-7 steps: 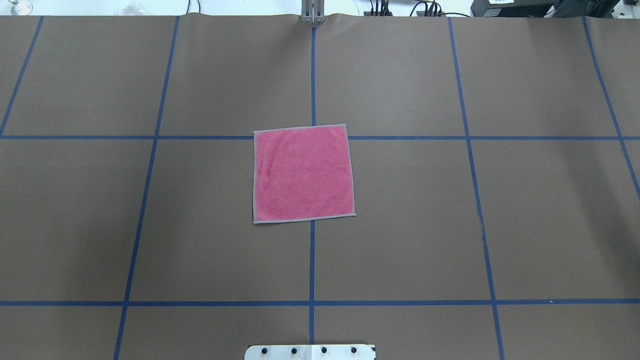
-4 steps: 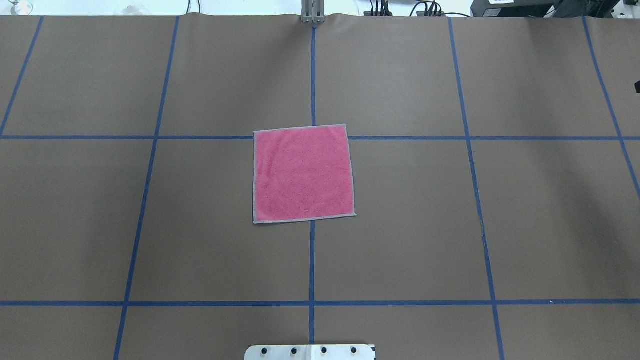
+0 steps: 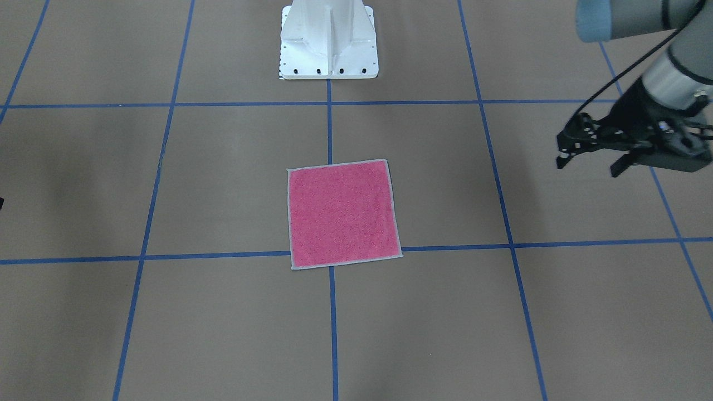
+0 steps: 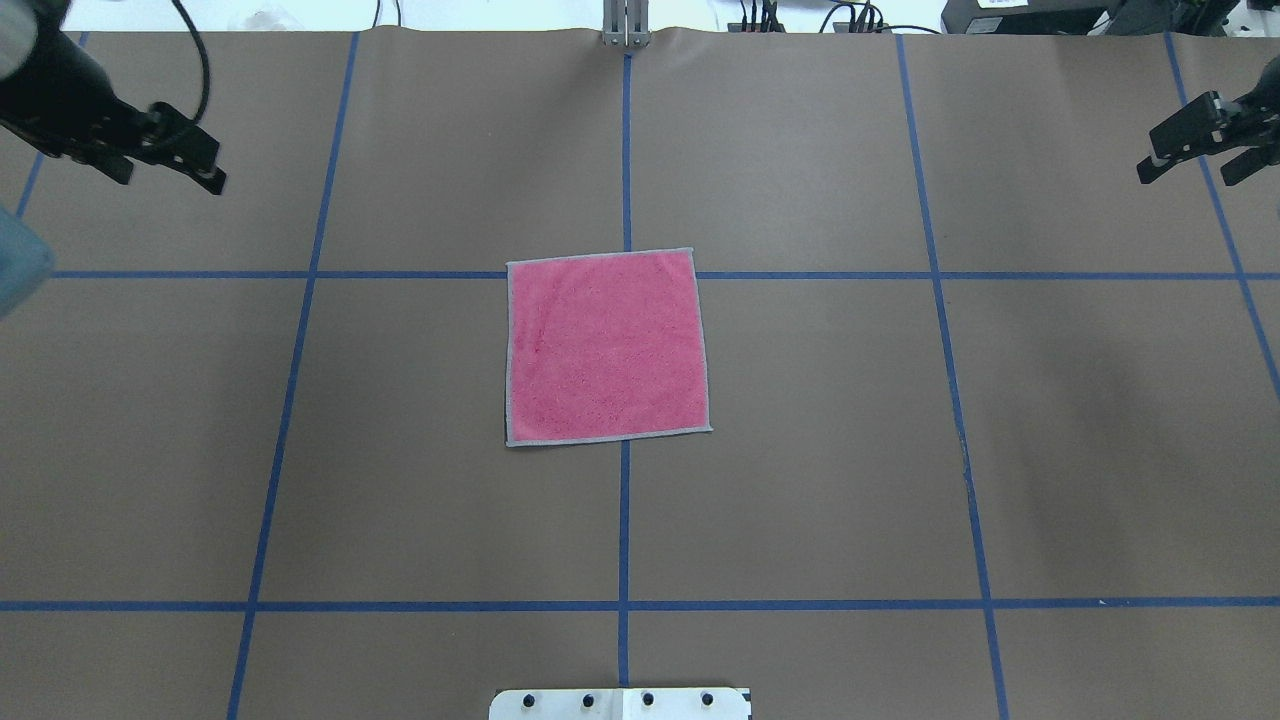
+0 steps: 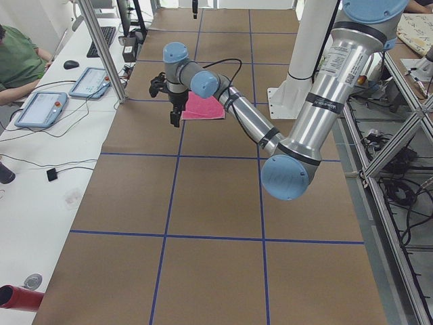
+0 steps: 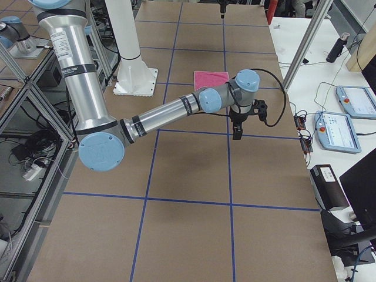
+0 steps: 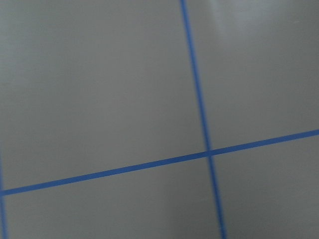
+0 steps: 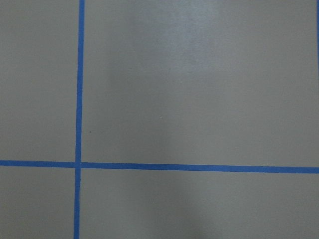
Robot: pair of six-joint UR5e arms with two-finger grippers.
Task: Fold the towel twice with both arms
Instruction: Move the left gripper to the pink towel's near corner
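The towel [image 4: 607,346] lies flat and unfolded at the table's middle, pink face up, with a thin grey hem all round; it also shows as the towel [image 3: 343,214], the towel [image 5: 203,107] and the towel [image 6: 211,79]. My left gripper [image 4: 170,165] hovers far off to the towel's left near the table's far side. Seen from the front, the left gripper [image 3: 587,167] is open and holds nothing. My right gripper [image 4: 1190,172] hovers at the far right, farther from the towel than the left one, open and holding nothing. Both wrist views show only bare table.
The brown table cover [image 4: 800,500] carries a grid of blue tape lines [image 4: 624,520]. The white pedestal base [image 3: 328,42] stands at the robot's side. In the exterior left view, tablets [image 5: 42,108] and cables lie on a side bench where a person [image 5: 17,61] sits.
Both grippers have come into the overhead view from its left and right edges, where neither showed a second ago. The towel has not moved.
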